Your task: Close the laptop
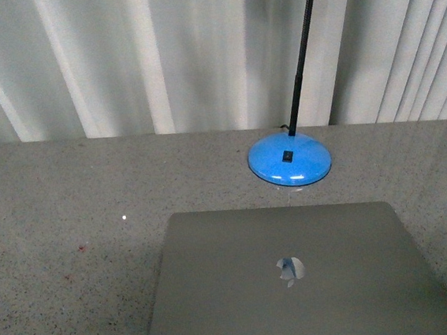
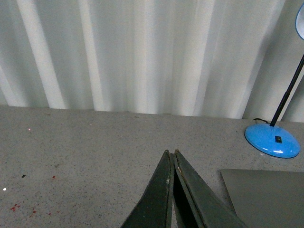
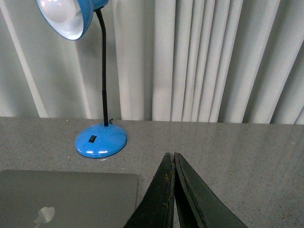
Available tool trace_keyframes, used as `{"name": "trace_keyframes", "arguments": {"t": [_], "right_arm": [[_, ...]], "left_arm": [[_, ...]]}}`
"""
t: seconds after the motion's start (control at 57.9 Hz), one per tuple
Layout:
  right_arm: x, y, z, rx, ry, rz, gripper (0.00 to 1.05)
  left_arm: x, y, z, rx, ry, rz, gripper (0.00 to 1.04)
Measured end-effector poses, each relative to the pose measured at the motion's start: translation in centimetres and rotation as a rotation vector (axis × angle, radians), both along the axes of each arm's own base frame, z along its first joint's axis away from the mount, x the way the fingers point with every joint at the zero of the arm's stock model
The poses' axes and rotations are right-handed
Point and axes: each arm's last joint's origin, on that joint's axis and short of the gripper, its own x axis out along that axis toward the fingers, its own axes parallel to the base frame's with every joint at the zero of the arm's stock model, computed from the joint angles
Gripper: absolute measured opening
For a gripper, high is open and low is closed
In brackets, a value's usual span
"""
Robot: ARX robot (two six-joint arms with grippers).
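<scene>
The slim grey-silver aluminium laptop lies at the near middle of the speckled grey stone bench, lid flat down with the apple logo facing up, so the closing looks already done. Just beyond its far edge stands the blue desk lamp. The left claw and the right claw both have their tips together, holding nothing, clear of the lid. The next move probably calls only for keeping both arms off the laptop
</scene>
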Motion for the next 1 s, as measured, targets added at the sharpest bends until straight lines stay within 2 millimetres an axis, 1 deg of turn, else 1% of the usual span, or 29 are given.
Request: {"name": "trace_keyframes", "arguments": {"t": [0.104, 0.173, 0.224, 0.363, 0.38, 0.397, 0.414, 0.484, 0.535, 0.553, 0.57, 0.656, 0.673, 0.691, 0.725, 0.743, 0.777, 0.794, 0.915, 0.95, 1.002], "right_arm": [[-0.2, 0.0, 0.0, 0.0, 0.0, 0.0, 0.03], [-0.9, 0.0, -0.5, 0.0, 0.036, 0.002, 0.03], [-1.2, 0.0, -0.3, 0.0, 0.005, 0.001, 0.03], [-1.2, 0.0, -0.3, 0.0, 0.007, 0.002, 0.03], [-1.2, 0.0, -0.3, 0.0, 0.007, 0.002, 0.03], [-1.2, 0.0, -0.3, 0.0, 0.007, 0.002, 0.04], [-1.2, 0.0, -0.3, 0.0, 0.007, 0.002, 0.06], [-1.2, 0.0, -0.3, 0.0, 0.006, 0.002, 0.17], [-1.2, 0.0, -0.3, 0.0, 0.006, 0.002, 0.28], [-1.2, 0.0, -0.3, 0.0, 0.006, 0.002, 0.31], [-1.2, 0.0, -0.3, 0.0, 0.006, 0.002, 0.33], [-1.2, 0.0, -0.3, 0.0, 0.006, 0.002, 0.49], [-1.2, 0.0, -0.3, 0.0, 0.006, 0.002, 0.52], [-1.2, 0.0, -0.3, 0.0, 0.006, 0.002, 0.54], [-1.2, 0.0, -0.3, 0.0, 0.006, 0.002, 0.61], [-1.2, 0.0, -0.3, 0.0, 0.006, 0.002, 0.63], [-1.2, 0.0, -0.3, 0.0, 0.006, 0.002, 0.7], [-1.2, 0.0, -0.3, 0.0, 0.006, 0.002, 0.72], [-1.2, 0.0, -0.3, 0.0, 0.006, 0.002, 0.93], [-1.2, 0.0, -0.3, 0.001, 0.006, 0.002, 0.99], [-1.2, 0.0, -0.3, 0.0, 0.006, 0.002, 0.98]], "left_arm": [[-0.2, 0.0, 0.0, 0.0, 0.0, 0.0, 0.04], [-0.8, 0.0, -0.4, 0.0, 0.031, -0.002, 0.04], [-1.2, 0.0, -0.4, 0.0, 0.017, 0.0, 0.04], [-1.3, 0.0, -0.3, 0.0, 0.006, -0.001, 0.04], [-1.3, 0.0, -0.3, 0.0, 0.007, -0.001, 0.04], [-1.3, 0.0, -0.3, 0.0, 0.006, -0.001, 0.08], [-1.3, 0.0, -0.3, 0.0, 0.006, -0.001, 0.09], [-1.3, 0.0, -0.3, 0.0, 0.006, -0.001, 0.22], [-1.3, 0.0, -0.3, 0.0, 0.006, -0.001, 0.32], [-1.3, 0.0, -0.3, 0.0, 0.006, -0.001, 0.34], [-1.3, 0.0, -0.3, 0.0, 0.006, -0.001, 0.38], [-1.3, 0.0, -0.3, 0.0, 0.006, -0.001, 0.54], [-1.3, 0.0, -0.3, 0.0, 0.006, -0.001, 0.56], [-1.3, 0.0, -0.3, 0.0, 0.006, -0.001, 0.59], [-1.3, 0.0, -0.3, 0.0, 0.006, -0.001, 0.65], [-1.3, 0.0, -0.3, 0.0, 0.006, -0.001, 0.68], [-1.3, 0.0, -0.3, 0.0, 0.006, -0.001, 0.73], [-1.3, 0.0, -0.3, 0.0, 0.006, -0.001, 0.77], [-1.3, 0.0, -0.3, 0.0, 0.006, -0.001, 0.98], [-1.3, 0.0, -0.3, 0.002, 0.006, -0.001, 1.0], [-1.3, 0.0, -0.3, 0.002, 0.006, -0.001, 0.97]]}}
